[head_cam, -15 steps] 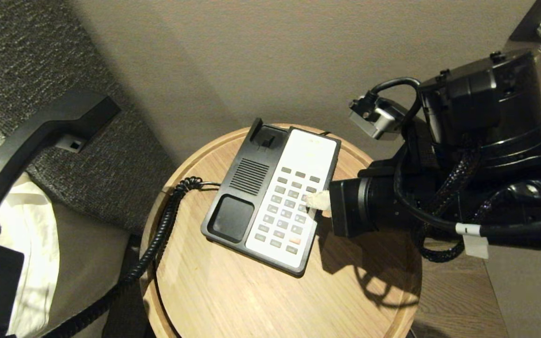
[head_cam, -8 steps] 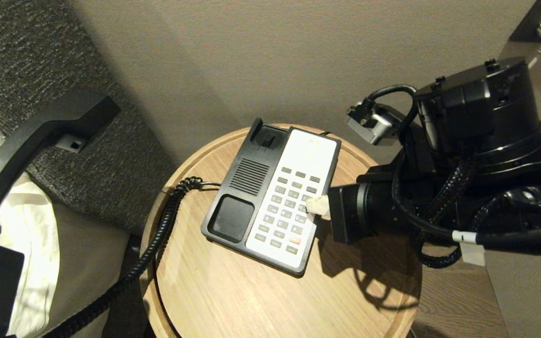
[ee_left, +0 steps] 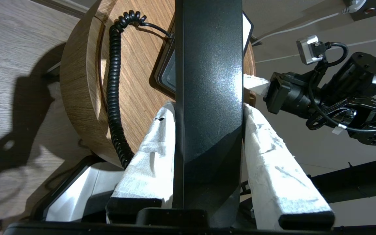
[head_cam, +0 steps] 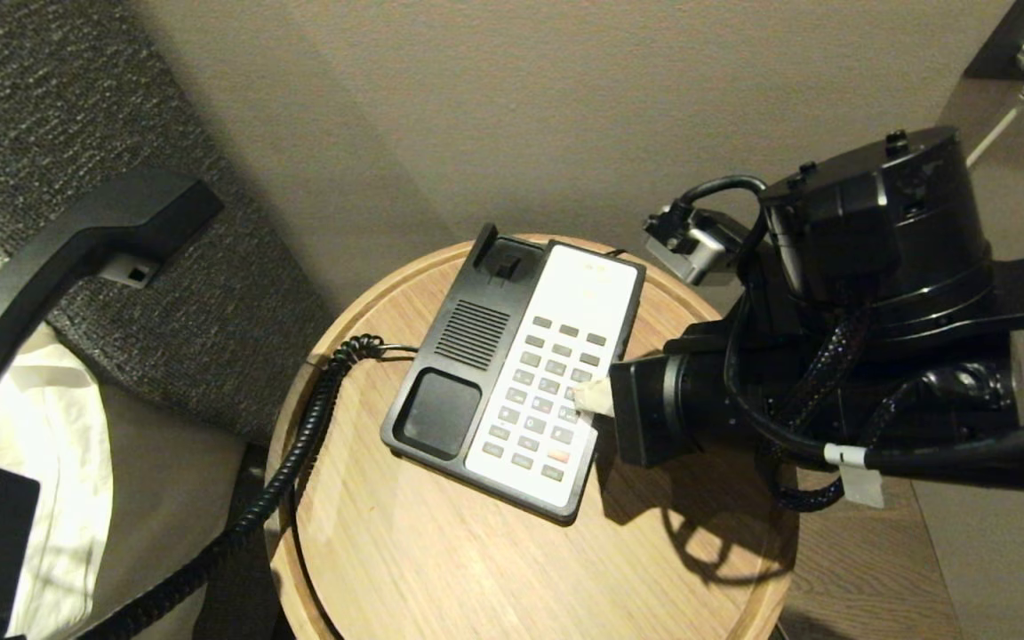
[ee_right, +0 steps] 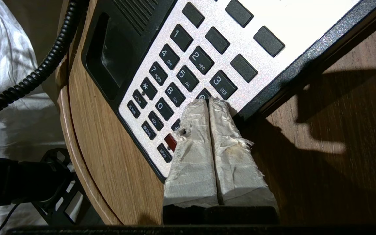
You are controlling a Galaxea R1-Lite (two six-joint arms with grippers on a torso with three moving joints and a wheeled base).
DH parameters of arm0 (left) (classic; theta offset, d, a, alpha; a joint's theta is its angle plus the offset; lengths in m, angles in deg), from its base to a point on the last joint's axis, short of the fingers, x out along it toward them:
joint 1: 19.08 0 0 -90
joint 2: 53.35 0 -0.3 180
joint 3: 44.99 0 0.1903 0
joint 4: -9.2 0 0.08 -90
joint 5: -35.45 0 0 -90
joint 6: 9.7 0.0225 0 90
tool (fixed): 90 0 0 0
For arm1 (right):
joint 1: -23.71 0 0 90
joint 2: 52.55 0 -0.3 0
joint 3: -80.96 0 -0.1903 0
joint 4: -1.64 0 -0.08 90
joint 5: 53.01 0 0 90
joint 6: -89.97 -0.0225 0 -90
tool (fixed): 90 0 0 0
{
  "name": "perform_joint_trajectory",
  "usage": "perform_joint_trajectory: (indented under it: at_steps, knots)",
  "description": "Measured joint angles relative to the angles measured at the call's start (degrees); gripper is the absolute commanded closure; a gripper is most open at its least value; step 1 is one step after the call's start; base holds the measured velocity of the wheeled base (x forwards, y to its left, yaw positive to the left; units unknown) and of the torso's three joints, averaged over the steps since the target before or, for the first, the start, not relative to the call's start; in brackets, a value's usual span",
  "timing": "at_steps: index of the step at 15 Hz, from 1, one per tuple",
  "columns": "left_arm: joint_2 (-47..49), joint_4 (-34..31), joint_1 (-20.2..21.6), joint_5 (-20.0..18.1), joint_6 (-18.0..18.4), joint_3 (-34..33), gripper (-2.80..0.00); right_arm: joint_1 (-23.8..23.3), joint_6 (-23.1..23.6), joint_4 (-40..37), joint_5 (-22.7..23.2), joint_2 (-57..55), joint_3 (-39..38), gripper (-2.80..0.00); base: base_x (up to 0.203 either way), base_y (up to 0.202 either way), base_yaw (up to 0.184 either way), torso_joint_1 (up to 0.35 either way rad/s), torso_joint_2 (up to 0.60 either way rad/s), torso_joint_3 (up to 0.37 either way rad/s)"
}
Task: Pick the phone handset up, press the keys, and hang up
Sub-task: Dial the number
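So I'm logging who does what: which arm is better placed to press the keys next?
The right. Its end effector, fingers shut together, already has its tips at the keys beside the 3. The left end effector is off to the side, clamped on the phone handset.

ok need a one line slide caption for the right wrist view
Shut right gripper tips on the keys of the desk phone, just past the 3 key.

I observe right pincer [head_cam: 590,396], taped tips pressed together, touching keys [head_cam: 548,400] at keypad's right edge. Phone base [head_cam: 512,373] on round wooden surface [head_cam: 441,551]. Phone handset [head_cam: 59,258] raised far left, coiled cord [head_cam: 299,444] trailing off surface edge.
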Motion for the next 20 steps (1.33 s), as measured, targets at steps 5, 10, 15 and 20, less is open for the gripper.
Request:
perform_joint_trajectory:
  at_steps: [5,10,15,20]
  knots:
    - [-0.1,0.0,0.0,0.0,0.1,0.0,0.00,-0.1,-0.1,0.1,-0.3,-0.8,0.0,0.00,0.000,0.000,0.000,0.000,0.00,0.000]
    - [-0.2,0.0,0.0,0.0,0.1,-0.1,0.00,-0.1,-0.2,0.0,-0.3,-1.1,0.0,0.00,0.000,0.000,0.000,0.000,0.00,0.000]
    - [-0.7,0.0,0.0,0.1,-0.3,-1.3,0.00,0.2,0.1,-0.2,-0.3,-0.3,0.0,0.00,0.000,0.000,0.000,0.000,0.00,0.000]
    - [-1.2,0.0,0.0,0.2,-0.3,-2.4,0.00,2.3,-0.3,-0.3,-0.1,0.9,0.0,0.00,0.000,0.000,0.000,0.000,0.00,0.000]
